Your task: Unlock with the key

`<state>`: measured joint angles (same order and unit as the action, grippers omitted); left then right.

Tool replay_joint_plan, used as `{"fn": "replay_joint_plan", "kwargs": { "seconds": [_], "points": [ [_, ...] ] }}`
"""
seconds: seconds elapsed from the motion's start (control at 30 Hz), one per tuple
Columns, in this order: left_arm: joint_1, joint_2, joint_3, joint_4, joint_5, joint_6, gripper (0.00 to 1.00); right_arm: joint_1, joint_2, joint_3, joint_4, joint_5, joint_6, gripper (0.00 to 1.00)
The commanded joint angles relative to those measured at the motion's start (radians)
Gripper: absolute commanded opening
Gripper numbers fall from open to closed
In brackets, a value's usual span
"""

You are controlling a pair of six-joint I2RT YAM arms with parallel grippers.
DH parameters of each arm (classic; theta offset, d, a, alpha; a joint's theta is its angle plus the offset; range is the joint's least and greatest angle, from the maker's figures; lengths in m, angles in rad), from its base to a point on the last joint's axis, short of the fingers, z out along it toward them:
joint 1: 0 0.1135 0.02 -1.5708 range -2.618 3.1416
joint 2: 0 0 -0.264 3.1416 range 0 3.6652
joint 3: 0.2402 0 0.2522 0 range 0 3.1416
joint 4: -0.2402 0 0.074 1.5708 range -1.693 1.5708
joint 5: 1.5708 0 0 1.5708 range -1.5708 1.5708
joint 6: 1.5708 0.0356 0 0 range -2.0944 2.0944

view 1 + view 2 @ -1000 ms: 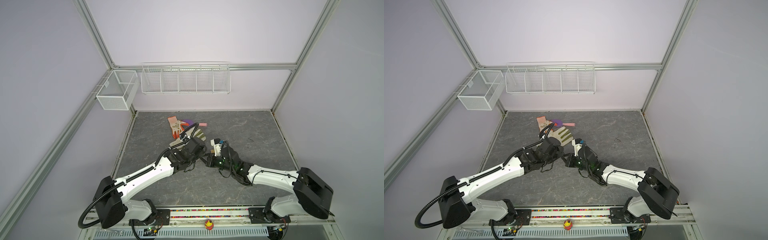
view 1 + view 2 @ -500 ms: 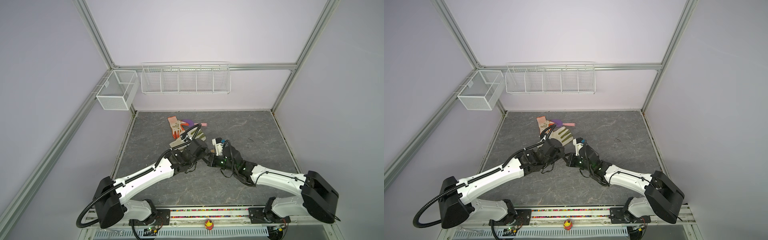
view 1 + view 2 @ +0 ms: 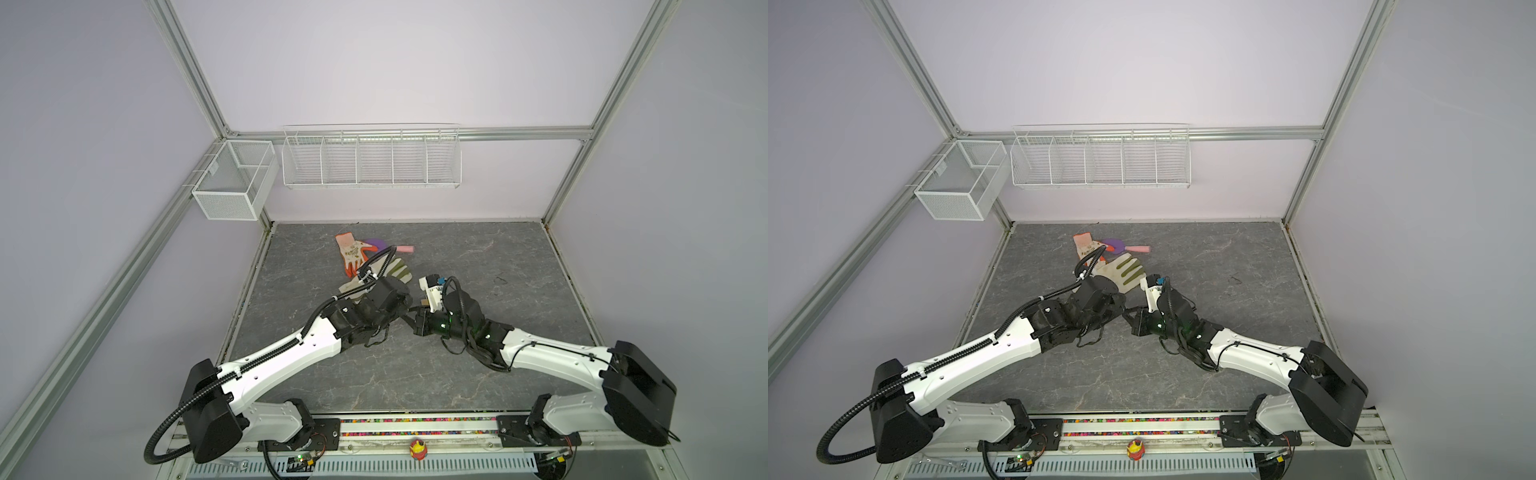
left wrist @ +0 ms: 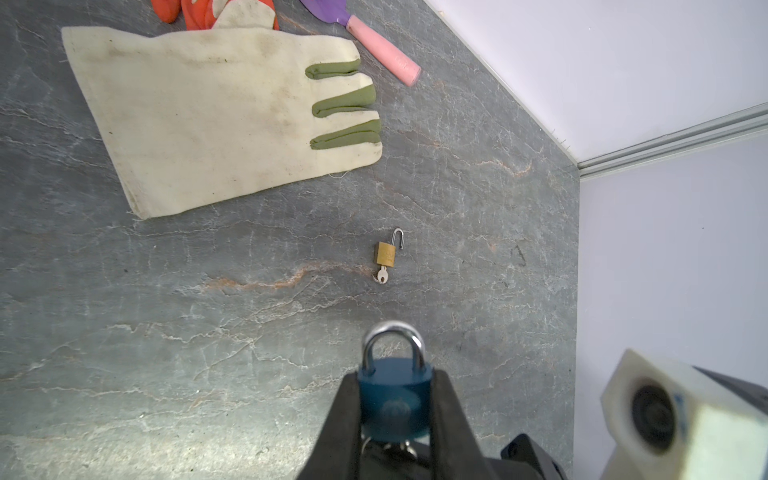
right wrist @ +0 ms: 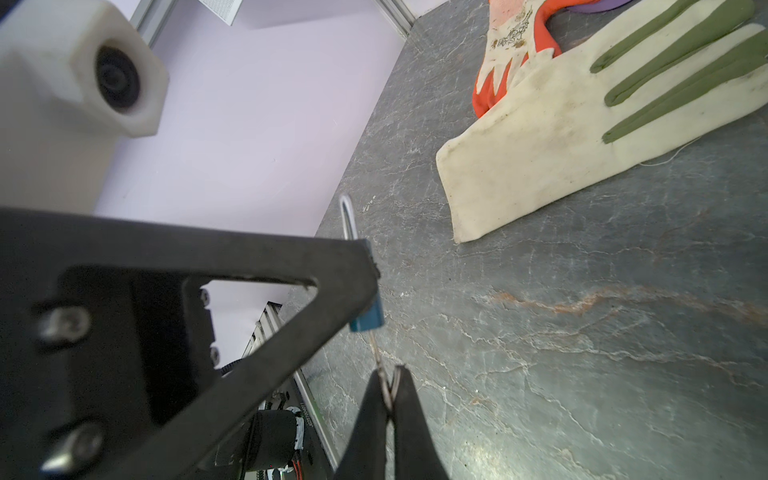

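A blue padlock [image 4: 395, 399] with a closed silver shackle [image 4: 393, 345] sits clamped between the fingers of my left gripper [image 4: 395, 378], held above the table. In the right wrist view the same padlock [image 5: 368, 320] shows edge-on behind the left finger. A thin metal key [image 5: 380, 359] runs from its underside into my right gripper [image 5: 388, 374], which is shut on the key's head. In both top views the left gripper [image 3: 401, 311] and the right gripper [image 3: 415, 321] meet tip to tip over the middle of the table.
A small brass padlock [image 4: 386, 254] lies on the grey table with its shackle open and a key in it. Behind the grippers lie a cream glove [image 3: 395, 270], an orange glove [image 3: 351, 253] and a purple trowel with a pink handle [image 4: 382, 50]. Wire baskets [image 3: 370, 166] hang on the back wall.
Both wrists have shifted slightly while staying joined at the blue padlock. Neither grip has changed.
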<state>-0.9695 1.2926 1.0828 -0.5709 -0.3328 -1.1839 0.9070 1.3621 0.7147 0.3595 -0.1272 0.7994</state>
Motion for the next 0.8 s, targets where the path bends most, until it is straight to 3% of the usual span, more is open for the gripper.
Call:
{"fn": "replay_joint_plan", "kwargs": {
  "seconds": [0.0,0.63,0.77],
  "points": [
    [-0.012,-0.002,0.006,-0.042,0.086,-0.002,0.0,0.006,-0.023,0.043,0.051,0.022,-0.031,0.07],
    [-0.045,0.035,0.038,-0.078,0.21,0.01,0.0,0.034,-0.029,0.106,0.074,0.084,-0.093,0.07],
    [-0.073,0.036,0.046,-0.145,0.141,0.017,0.0,0.032,-0.039,0.116,0.085,0.086,-0.075,0.07]
  ]
}}
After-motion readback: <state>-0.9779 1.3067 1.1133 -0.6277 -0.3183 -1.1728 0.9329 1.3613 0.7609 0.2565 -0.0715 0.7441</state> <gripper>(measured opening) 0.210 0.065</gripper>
